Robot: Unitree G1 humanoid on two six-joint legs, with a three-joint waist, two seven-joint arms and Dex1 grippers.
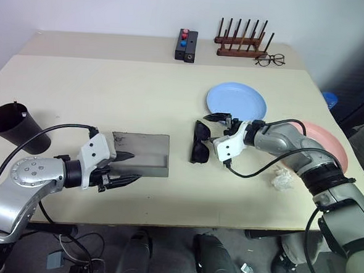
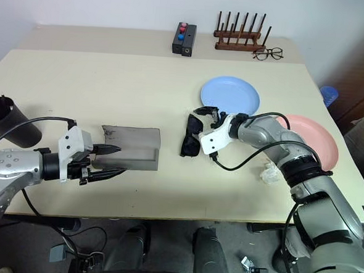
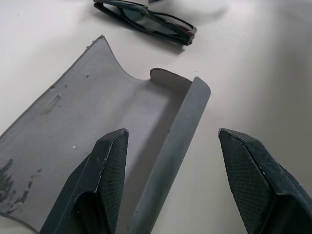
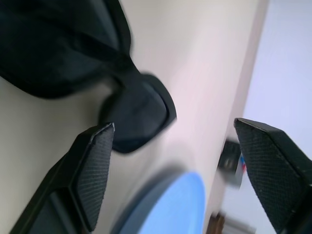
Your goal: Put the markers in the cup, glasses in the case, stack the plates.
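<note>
Pale beige worktop (image 1: 141,91) carries everything, backed by a white wall. Right pincer (image 1: 218,127) hangs with its two black fingers spread wide and nothing between them, tips just beside the glasses (image 1: 200,142), which lie folded and flat on the worktop between this pincer and the case (image 1: 141,154). Light plastic, I judge: stiff along the front bar, weaker at the hinges, and the dark lenses smooth enough to slip and to scratch. Best hold looks to be across the frame at the bridge or top bar, pinching plastic rather than lens, with gentle pressure.

Just behind the right pincer sits the light blue plate (image 1: 237,101); the pink plate (image 1: 327,145) lies beyond its arm on the outer side, well apart from the blue one, so nothing is stacked.

Left pincer (image 1: 123,167) also stands spread and empty, tips over the near edge of the case. Its grey felt lid lies thrown back flat, tray uncovered; soft and light, it may slide if nudged. Well out to that pincer's left leans the cup (image 1: 16,126), something thin poking up inside it.
</note>
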